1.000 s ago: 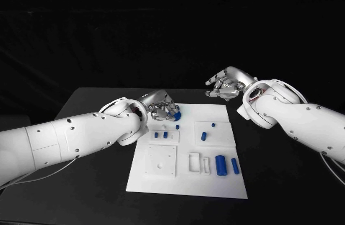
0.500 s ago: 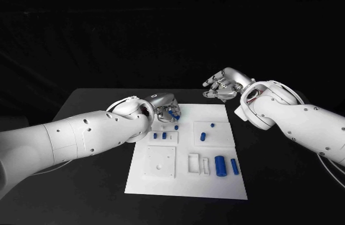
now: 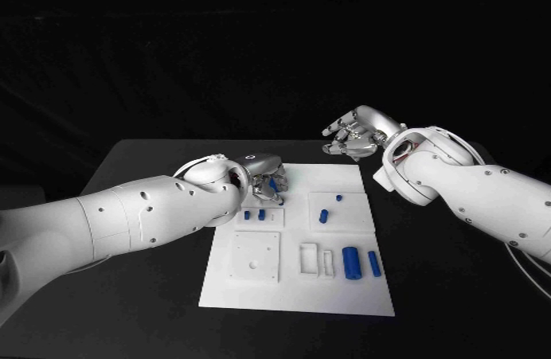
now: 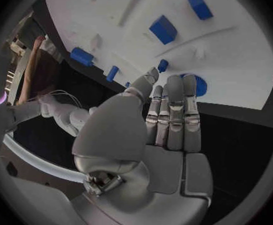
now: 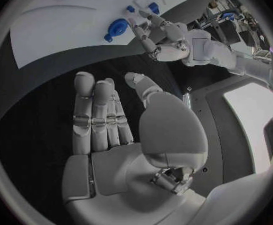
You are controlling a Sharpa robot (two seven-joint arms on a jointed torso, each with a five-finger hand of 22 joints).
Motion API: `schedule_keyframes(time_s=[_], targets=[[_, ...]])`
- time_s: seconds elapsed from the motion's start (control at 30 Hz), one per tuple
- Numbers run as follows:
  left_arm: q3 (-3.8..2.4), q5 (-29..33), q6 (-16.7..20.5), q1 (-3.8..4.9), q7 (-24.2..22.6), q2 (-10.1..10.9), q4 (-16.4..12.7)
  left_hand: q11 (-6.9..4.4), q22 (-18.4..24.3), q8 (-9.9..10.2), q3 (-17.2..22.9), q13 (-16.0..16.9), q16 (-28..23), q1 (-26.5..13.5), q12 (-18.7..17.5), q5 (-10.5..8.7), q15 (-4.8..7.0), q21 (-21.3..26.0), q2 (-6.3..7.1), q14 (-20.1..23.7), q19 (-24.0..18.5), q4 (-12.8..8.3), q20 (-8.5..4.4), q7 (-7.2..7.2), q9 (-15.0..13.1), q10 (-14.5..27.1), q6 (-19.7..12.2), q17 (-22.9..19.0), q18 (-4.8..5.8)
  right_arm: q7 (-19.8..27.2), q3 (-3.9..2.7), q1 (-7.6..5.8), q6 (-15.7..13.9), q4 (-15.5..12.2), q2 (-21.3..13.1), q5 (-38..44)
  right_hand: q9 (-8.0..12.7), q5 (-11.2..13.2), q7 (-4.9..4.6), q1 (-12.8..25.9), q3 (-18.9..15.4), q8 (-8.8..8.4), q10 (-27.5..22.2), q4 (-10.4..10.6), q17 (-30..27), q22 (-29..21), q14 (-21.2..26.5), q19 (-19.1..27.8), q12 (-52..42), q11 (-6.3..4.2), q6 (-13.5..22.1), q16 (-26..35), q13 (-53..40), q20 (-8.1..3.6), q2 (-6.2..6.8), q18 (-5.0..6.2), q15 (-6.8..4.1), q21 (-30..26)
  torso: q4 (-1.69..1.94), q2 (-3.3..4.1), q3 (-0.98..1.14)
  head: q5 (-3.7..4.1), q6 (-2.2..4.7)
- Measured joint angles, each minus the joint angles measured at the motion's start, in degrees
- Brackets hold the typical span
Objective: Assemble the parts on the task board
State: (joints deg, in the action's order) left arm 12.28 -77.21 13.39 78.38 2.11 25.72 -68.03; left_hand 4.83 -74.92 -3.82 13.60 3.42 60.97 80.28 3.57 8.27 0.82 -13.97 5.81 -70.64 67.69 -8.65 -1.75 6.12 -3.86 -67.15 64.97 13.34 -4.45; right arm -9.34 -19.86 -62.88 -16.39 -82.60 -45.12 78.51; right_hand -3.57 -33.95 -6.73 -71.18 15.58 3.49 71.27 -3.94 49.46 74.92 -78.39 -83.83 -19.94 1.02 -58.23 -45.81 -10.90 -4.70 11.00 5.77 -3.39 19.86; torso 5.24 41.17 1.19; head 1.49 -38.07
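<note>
**My left fingers at the round blue part, far corner of the board**

Head view: one white task board (image 3: 301, 283) lies on the black surface (image 3: 138, 295). I count about seven small blue parts on it: two short pegs (image 3: 255, 214) side by side, one slanted piece (image 3: 324, 215), one tiny one (image 3: 339, 197), and two cylinders lying flat near the right edge, beside the empty frames. My left hand (image 3: 267, 176) sits at the board's far left corner, where a bit of blue shows at it. My right hand (image 3: 358, 134) hangs beyond the far edge, fingers curled loosely round nothing.

Left wrist view: my left fingers (image 4: 174, 115) lie straight and together, their tips over a round blue part (image 4: 198, 85) on the board; I cannot tell if they grip it.

Right wrist view: my right fingers (image 5: 96, 117) are released, off the board.
</note>
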Motion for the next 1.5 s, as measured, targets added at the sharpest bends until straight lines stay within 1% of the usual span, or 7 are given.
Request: schedule_keyframes(time_s=[0.43,0.7,0.87,1.13,1.17,1.37,1.5], targets=[[0.01,-0.6,-1.9,-0.27,0.2,-0.3,0.5,-0.22,0.0,0.0,1.2,0.0,1.1,0.0,0.0,0.55,-0.15,-0.5,0.0,-0.2,0.2,0.2,-0.2,0.0,0.0,-0.6,0.0,0.3,0.03,0.0,0.0,0.0,-0.1,0.0,0.0,0.0,0.0,0.0,0.0,0.0,-0.2,0.0,0.2,0.2,-0.1,0.0,0.0,0.0,0.5,0.21,0.0,0.0,0.6,0.0,0.0,-0.06,0.0,-0.6,0.01,-0.09,-0.06,0.01,-0.09],[0.03,-0.6,-1.7,-1.01,0.3,-0.8,1.3,-0.22,0.0,0.0,2.4,-0.1,1.4,0.2,0.0,0.55,-0.15,-2.4,-0.24,-0.1,0.0,-0.1,-0.01,0.0,0.0,-0.6,0.0,0.3,0.03,0.0,0.0,0.0,-0.1,-0.1,-0.1,0.0,0.0,0.0,0.01,0.0,-0.3,0.0,0.2,0.3,-0.2,0.0,0.0,0.0,0.5,0.21,0.0,0.0,0.7,0.0,0.0,-0.07,0.0,-0.6,-0.03,0.03,-0.04,0.27,-0.06],[0.03,-0.6,-1.6,-1.29,0.3,-1.1,1.7,-0.22,0.0,0.0,2.7,0.0,1.4,0.3,0.0,0.55,-0.14,-4.0,-0.31,-0.1,-0.8,-0.1,-0.08,0.0,0.0,-0.6,0.0,0.3,0.05,0.0,0.0,0.0,-0.1,-0.3,-0.1,0.0,0.0,0.0,0.02,0.0,-0.3,0.0,0.2,0.3,-0.2,0.0,0.0,0.0,0.5,0.22,0.0,0.0,0.7,0.0,0.0,-0.08,0.0,-0.6,-0.02,0.03,-0.03,0.37,-0.29],[0.0,-0.6,-1.5,-1.62,0.2,-1.3,2.2,-0.64,0.0,0.0,2.9,0.0,2.2,0.3,0.0,0.55,-0.14,-5.0,-0.83,-0.1,-1.0,0.0,-0.13,0.0,0.0,-1.7,0.0,0.4,0.02,0.0,0.0,0.0,-0.1,-0.3,-0.1,0.0,0.0,0.0,0.04,0.0,-0.3,0.0,0.2,0.3,-0.2,0.0,0.0,0.0,0.5,0.22,0.0,0.0,0.7,0.0,0.0,-0.09,0.0,-0.6,0.02,-0.03,-0.01,0.42,-0.54],[0.0,-0.6,-1.5,-1.63,0.2,-1.3,2.3,-0.73,0.0,0.0,2.8,0.0,2.3,0.4,0.0,0.55,-0.13,-5.2,-1.27,-0.1,-1.1,0.0,-0.23,0.0,0.0,-1.8,0.0,0.4,0.03,0.0,0.0,0.0,-0.1,-0.3,-0.1,0.0,0.0,0.0,0.05,0.0,-0.3,0.0,0.2,0.3,-0.2,0.0,0.0,0.0,0.5,0.22,0.0,0.0,0.7,0.0,0.0,-0.09,0.0,-0.6,0.02,-0.04,-0.01,0.42,-0.57],[0.0,-0.6,-1.5,-1.67,0.2,-1.6,2.8,-0.81,0.0,0.0,3.0,0.0,2.7,0.5,0.0,0.55,0.02,-5.8,-1.9,-0.3,-1.2,0.1,-0.32,-0.03,0.0,-2.3,0.5,0.5,0.02,0.1,0.0,0.0,-0.1,-0.3,-0.1,0.0,0.0,0.0,0.08,0.0,-0.3,0.0,0.2,0.3,-0.2,0.0,0.0,0.0,0.6,0.21,-0.1,0.0,0.8,0.0,0.0,-0.1,0.0,-0.8,0.0,-0.06,-0.01,0.42,-0.59],[-0.02,-0.6,-1.5,-1.71,0.2,-1.8,3.1,-1.03,-0.1,0.0,3.0,0.0,2.9,0.3,0.0,0.55,0.19,-6.1,-2.12,-0.4,-1.2,0.1,-0.32,0.04,0.0,-2.5,0.7,0.6,0.03,0.1,0.0,0.0,-0.1,-0.3,-0.1,0.0,0.0,0.0,0.1,0.0,-0.3,0.0,0.4,0.3,-0.3,0.0,0.0,0.0,0.8,-0.01,-0.1,0.0,0.9,0.0,0.0,0.2,0.01,-1.2,-0.02,-0.06,-0.01,0.42,-0.59]])
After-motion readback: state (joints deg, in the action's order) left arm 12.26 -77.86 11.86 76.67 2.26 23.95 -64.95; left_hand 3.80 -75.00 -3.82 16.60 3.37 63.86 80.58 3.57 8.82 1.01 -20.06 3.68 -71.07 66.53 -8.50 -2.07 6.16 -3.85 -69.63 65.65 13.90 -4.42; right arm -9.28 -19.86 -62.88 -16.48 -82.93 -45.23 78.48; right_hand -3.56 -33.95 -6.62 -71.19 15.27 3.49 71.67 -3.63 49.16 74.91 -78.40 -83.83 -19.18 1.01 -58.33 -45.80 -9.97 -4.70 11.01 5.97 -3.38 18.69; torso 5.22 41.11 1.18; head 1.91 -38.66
